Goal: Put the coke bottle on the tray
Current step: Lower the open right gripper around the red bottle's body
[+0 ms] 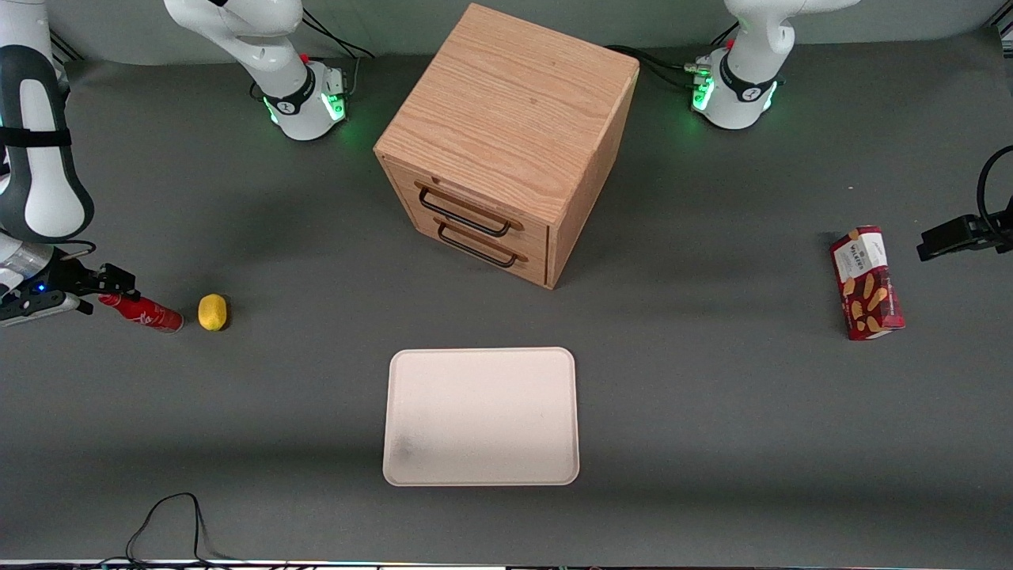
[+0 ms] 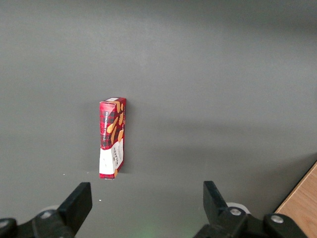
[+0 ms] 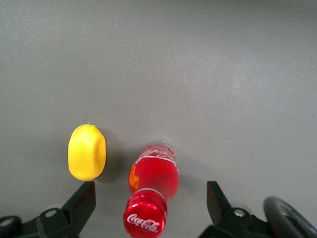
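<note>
Red all over, cap included: coke bottle (image 1: 142, 312) lying on its side on the grey counter (image 1: 712, 412), far toward the working arm's end, just beside a yellow fruit (image 1: 212, 312) and apart from it by a narrow gap. Not yet lifted, judging by its flat rest on the counter. Cream tray (image 1: 411, 372) bare, sitting in front of the wooden drawer cabinet (image 1: 506, 134) and nearer the front camera, well apart from the bottle. Nothing of the placing done so far; still to come, by the look of it: closing on the bottle, lifting, carrying across to the tray, setting down.

End effector (image 3: 151, 201) spread wide, dark fingers (image 3: 81, 201) straddling the cap end with space on each side, gripping nothing. In the front view, parked high above the bottle's cap end (image 1: 87, 297), well clear of the counter.

Long axis running across the counter, slightly slanted: cap toward the end effector, base toward the fruit and a little nearer the front camera. In the right wrist view, cap closest to the lens, white script on it legible, body receding away from the camera.
</note>
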Robot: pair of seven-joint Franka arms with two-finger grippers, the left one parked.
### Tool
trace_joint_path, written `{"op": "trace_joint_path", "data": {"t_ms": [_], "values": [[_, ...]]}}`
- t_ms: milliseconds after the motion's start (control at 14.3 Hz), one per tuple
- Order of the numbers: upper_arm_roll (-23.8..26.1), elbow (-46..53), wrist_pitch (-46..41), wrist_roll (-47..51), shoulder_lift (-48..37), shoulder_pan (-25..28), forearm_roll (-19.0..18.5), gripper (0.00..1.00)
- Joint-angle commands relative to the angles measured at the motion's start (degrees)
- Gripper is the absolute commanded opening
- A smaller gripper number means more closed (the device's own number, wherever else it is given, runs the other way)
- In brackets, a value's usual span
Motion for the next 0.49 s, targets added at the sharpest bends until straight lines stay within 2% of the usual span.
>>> {"op": "trace_joint_path", "data": {"t_ms": [0,140,421], "values": [[-0.3,-0.5,0.6,-2.1,-0.2,0.7,1.8,0.72],[-0.3,-0.5,0.5,-2.0,-0.2,0.6,1.7,0.52],[-0.3,-0.5,0.1,-2.1,-0.2,0.7,1.7,0.31]]}}
